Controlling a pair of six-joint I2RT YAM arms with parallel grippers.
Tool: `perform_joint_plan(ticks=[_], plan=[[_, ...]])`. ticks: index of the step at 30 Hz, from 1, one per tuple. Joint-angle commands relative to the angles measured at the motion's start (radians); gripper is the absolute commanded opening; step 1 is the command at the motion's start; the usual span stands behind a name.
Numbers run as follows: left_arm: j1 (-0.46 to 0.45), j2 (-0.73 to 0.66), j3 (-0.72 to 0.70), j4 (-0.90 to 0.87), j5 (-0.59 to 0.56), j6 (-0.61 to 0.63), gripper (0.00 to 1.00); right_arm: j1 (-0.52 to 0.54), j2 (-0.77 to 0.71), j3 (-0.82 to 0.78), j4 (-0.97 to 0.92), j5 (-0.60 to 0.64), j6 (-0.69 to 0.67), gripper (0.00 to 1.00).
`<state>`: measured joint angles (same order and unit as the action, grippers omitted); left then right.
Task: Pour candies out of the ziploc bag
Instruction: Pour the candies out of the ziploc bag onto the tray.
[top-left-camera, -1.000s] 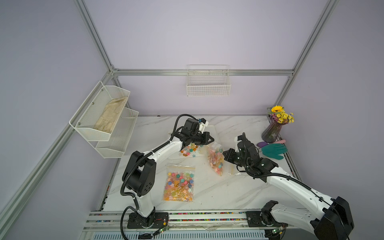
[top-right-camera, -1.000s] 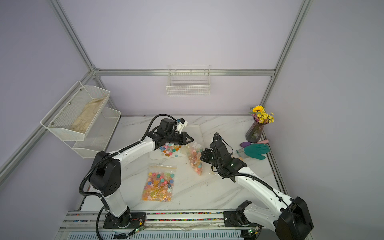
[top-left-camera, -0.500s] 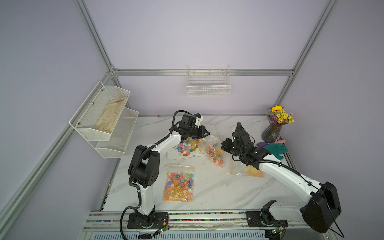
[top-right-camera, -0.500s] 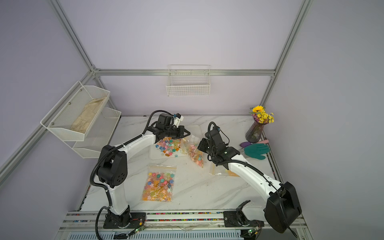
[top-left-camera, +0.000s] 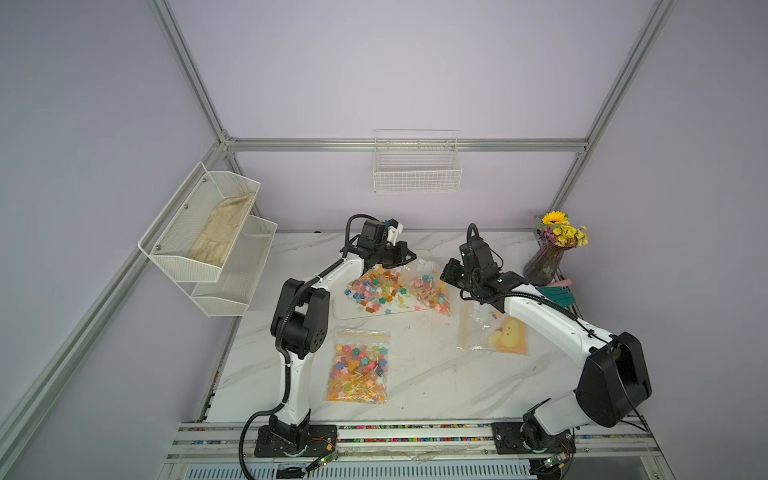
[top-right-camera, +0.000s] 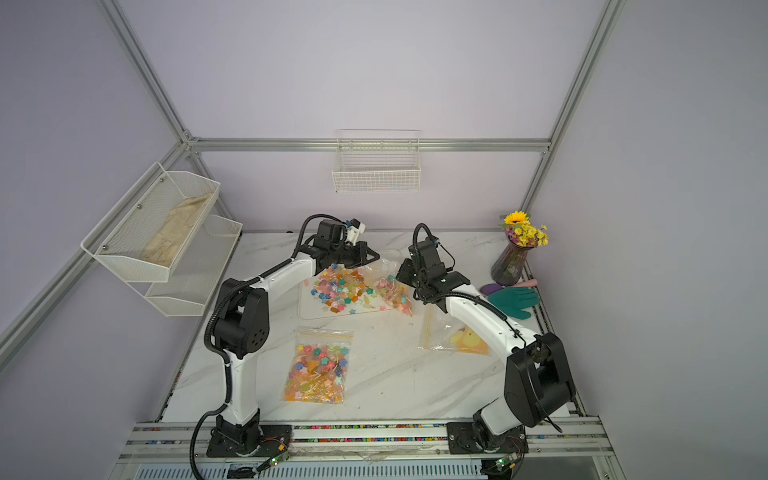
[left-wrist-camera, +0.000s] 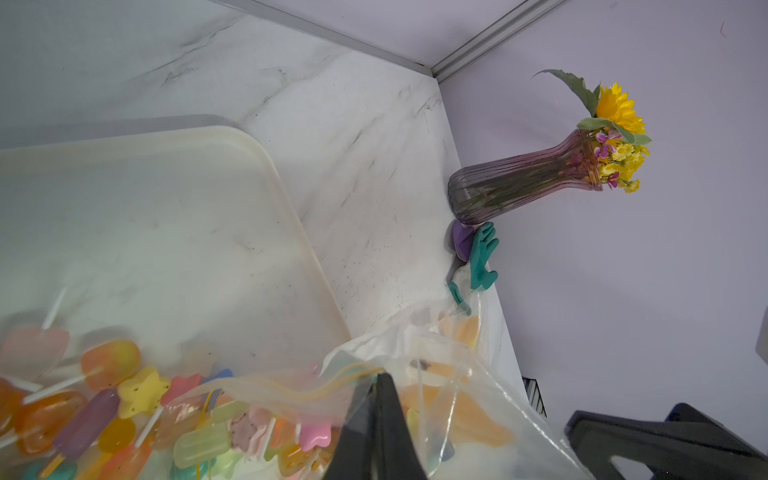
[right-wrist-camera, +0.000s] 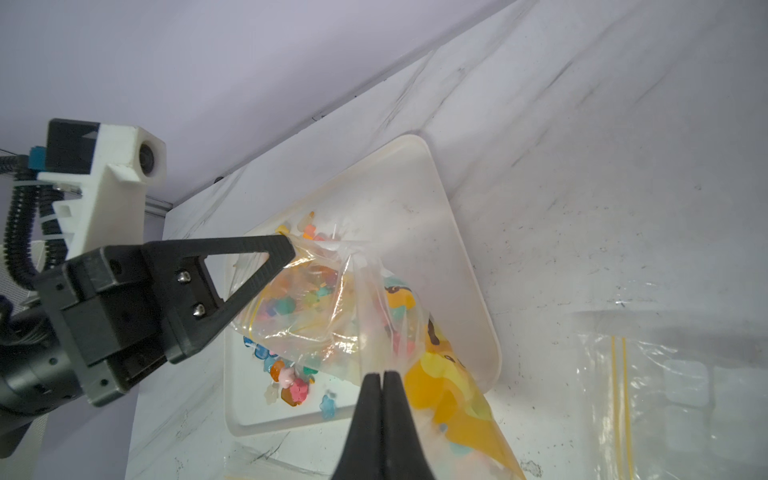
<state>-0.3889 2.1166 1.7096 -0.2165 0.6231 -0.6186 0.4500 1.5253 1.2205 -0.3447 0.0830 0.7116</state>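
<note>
While candies (top-left-camera: 376, 291) lie on tray (top-left-camera: 349, 311), ziploc bag (top-left-camera: 430, 291) pinched

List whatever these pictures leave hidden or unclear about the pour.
- Count of candies inside the bag: right wrist view, crumpled film and yellow print hide them.
- Pinch of the right gripper: top views, its own body covers it.
- Contents of the third bag: top views, the right arm overlaps it, too small.
</note>
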Motion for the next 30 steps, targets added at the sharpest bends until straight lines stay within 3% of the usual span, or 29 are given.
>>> perform_joint_plan(ticks=[1,12,30], plan=[[0.021,0.003,0.113,0.068,0.032,-0.021,0.00,-0.019,0.003,0.058,0.032,-0.008,-0.032,0.00],[0.046,0.069,0.188,0.086,0.064,-0.027,0.00,-0.046,0.082,0.160,0.035,-0.049,-0.062,0.00],[0.088,0.141,0.190,0.163,0.095,-0.062,0.01,-0.051,0.201,0.322,0.047,-0.135,-0.093,0.00]])
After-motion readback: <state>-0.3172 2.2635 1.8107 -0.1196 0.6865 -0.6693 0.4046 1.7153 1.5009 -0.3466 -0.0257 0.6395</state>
